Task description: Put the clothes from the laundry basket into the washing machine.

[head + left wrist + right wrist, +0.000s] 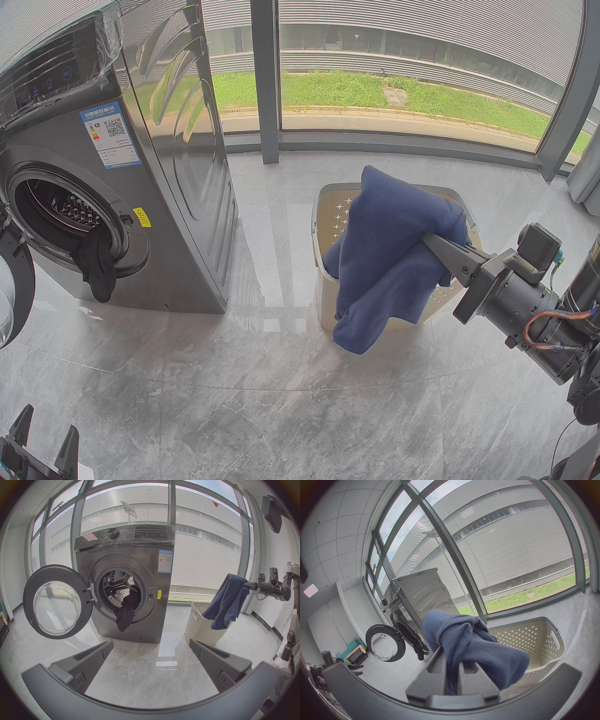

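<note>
The soft dark-blue knit garment (387, 250) hangs bunched from the right gripper (432, 242), whose fingers (436, 670) are clenched on a fold. It is just above the beige plastic laundry basket (337, 215) with star-shaped perforations, and its lower folds drape in front of the near wall. To carry it well, I judge: lift until the hem clears the rim, swing left to the round opening of the smooth grey metal washing machine (175, 187), and push deep, because a limp black cloth (97, 265) droops over the drum's lip. The round glass door (56, 602) stands wide open. The left gripper (150, 642), near left, is empty, its fingers spread.
</note>
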